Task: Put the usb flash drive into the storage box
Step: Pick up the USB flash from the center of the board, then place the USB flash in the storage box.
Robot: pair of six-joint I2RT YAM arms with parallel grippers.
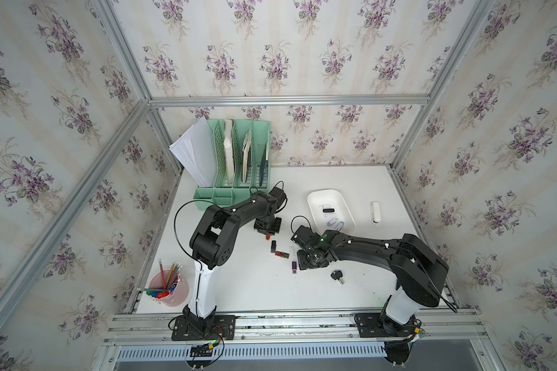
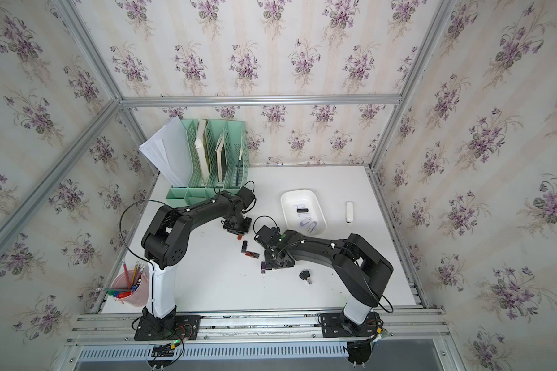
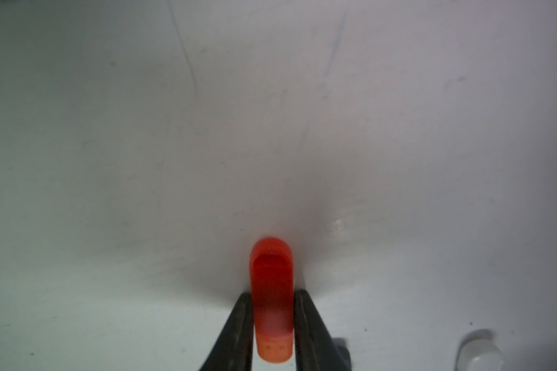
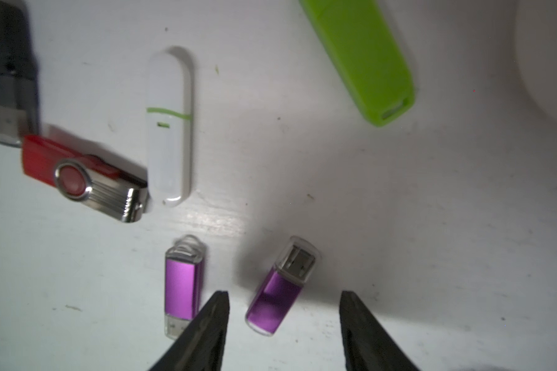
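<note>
Left wrist view gives you the clearest read: the left gripper (image 3: 272, 294) is pinched tight on the narrow sides of an orange flash drive (image 3: 271, 266), which lies flat between the fingers. You cannot tell from these pictures whether that drive has left the table (image 1: 238, 282). In a top view it sits at the gripper's tip, well apart from the storage box (image 1: 315, 200), so the carry and the drop are yet to be done. The box is already partly filled: you can see a black drive (image 1: 328, 210) lying on its floor with a few pale ones beside it, too small to tell apart. The right gripper (image 4: 283, 294) is spread about halfway and holds nothing. Its fingers straddle a purple flash drive (image 4: 275, 302) without touching it, so judge that one as lined up but not yet gripped. Loose on the table near it are a second purple drive (image 4: 182, 286), a white drive (image 4: 169, 128), a red swivel drive (image 4: 84, 178) touching the white one's end, a green drive (image 4: 364, 61) and a dark drive (image 4: 7, 80). Reckon the job as roughly mid-way, with most of the drives in view outside the box.
</note>
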